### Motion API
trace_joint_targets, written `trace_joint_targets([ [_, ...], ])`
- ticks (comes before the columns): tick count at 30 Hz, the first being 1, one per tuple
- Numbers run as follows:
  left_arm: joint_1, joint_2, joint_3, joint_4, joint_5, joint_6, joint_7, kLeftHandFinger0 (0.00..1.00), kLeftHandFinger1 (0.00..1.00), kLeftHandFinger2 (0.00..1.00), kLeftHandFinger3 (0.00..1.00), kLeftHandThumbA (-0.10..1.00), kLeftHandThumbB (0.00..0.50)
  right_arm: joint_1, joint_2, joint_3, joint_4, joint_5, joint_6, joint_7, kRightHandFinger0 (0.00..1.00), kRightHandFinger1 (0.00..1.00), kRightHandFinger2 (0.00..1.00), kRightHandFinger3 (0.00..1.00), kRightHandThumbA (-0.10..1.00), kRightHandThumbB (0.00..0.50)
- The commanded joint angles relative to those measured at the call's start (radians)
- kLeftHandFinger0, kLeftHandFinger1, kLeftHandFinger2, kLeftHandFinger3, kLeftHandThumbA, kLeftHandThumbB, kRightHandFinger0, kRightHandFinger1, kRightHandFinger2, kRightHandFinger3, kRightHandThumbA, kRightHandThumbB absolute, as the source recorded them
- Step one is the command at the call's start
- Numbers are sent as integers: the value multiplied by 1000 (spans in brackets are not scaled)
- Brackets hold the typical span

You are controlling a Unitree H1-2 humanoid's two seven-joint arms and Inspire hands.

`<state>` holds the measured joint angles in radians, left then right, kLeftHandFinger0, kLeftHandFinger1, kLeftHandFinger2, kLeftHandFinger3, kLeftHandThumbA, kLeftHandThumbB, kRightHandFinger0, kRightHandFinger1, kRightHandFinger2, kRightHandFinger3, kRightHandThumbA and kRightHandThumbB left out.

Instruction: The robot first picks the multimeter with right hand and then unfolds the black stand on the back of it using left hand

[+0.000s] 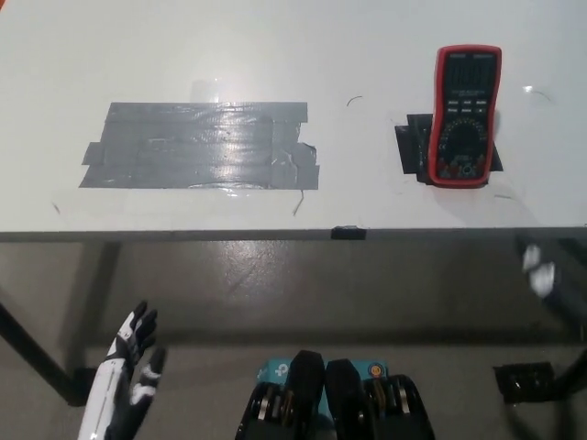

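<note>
A red and black multimeter lies face up on the white table at the right, its display toward the far side. It rests on a black tape square. Its back and the black stand are hidden underneath. My white left hand hangs at the lower left, below the table's front edge and far from the multimeter. Its fingers are apart and it holds nothing. My black right hand shows blurred at the right edge of the picture.
A large patch of grey tape covers the table's left middle. A small black tab sits on the front edge. Dark table legs and feet show on the floor at both lower corners.
</note>
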<state>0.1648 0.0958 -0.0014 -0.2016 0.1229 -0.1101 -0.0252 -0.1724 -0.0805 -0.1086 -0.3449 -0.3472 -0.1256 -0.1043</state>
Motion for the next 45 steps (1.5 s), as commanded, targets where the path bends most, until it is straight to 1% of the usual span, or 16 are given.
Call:
trace_joint_targets([
  [1,-6,-8,-19,-33,87,-21,27,1000,1000,1000,1000,760,42,-250,-14,-17,88,-154,180,-49,1000,1000,1000,1000,660,380],
  [5,4,1,-26,10,118,-53,31,1000,1000,1000,1000,767,46,-423,-33,-4,341,-235,219,-137,1000,1000,1000,1000,680,415],
  [6,5,5,-25,14,118,-55,29,1000,1000,1000,1000,769,45,-456,-32,-6,397,-226,247,-140,1000,1000,1000,1000,691,433],
  [8,7,5,-24,12,119,-49,27,1000,1000,1000,1000,772,38,-495,-32,-12,464,-203,255,-150,1000,1000,1000,1000,684,429],
  [10,13,6,-27,19,117,-66,24,1000,1000,1000,1000,803,40,-582,-24,-22,633,-173,270,-194,1000,1000,1000,1000,730,463],
  [15,17,9,-39,32,102,-101,10,1000,1000,1000,1000,818,43,-669,17,-49,785,-124,339,-237,1000,1000,1000,1000,792,467],
  [18,27,8,-50,21,120,-101,11,1000,1000,1000,1000,823,47,-730,48,-54,897,-136,337,-344,1000,1000,1000,1000,801,463],
  [22,31,18,-54,11,127,-101,7,1000,1000,1000,1000,831,57,-764,70,-58,945,-140,348,-429,1000,1000,1000,1000,793,454],
  [24,31,21,-58,5,137,-96,5,1000,1000,1000,1000,843,45,-780,81,-68,951,-133,341,-469,1000,1000,1000,1000,760,454],
  [27,27,24,-63,4,145,-93,3,1000,1000,1000,1000,857,48,-802,92,-65,945,-133,360,-489,1000,1000,1000,1000,887,480],
  [32,27,28,-67,2,160,-88,7,1000,1000,1000,1000,857,44,-805,102,-49,902,-120,375,-473,1000,1000,1000,1000,1000,475],
  [35,25,31,-66,2,161,-91,7,1000,1000,1000,1000,842,37,-807,111,-48,880,-113,398,-476,1000,1000,1000,1000,1000,486],
  [36,25,31,-65,2,162,-89,7,1000,1000,1000,1000,840,37,-813,111,-47,888,-113,401,-483,1000,1000,1000,1000,1000,469],
  [38,24,33,-67,2,171,-94,8,1000,1000,1000,1000,840,39,-822,107,-43,903,-124,410,-504,1000,1000,1000,1000,995,474],
  [41,23,36,-69,-1,178,-90,6,1000,1000,1000,1000,841,37,-835,99,-42,924,-122,410,-524,1000,1000,1000,1000,949,482],
  [45,24,39,-69,-5,182,-89,7,1000,1000,1000,1000,827,33,-858,97,-43,955,-120,425,-551,1000,1000,1000,1000,937,490],
])
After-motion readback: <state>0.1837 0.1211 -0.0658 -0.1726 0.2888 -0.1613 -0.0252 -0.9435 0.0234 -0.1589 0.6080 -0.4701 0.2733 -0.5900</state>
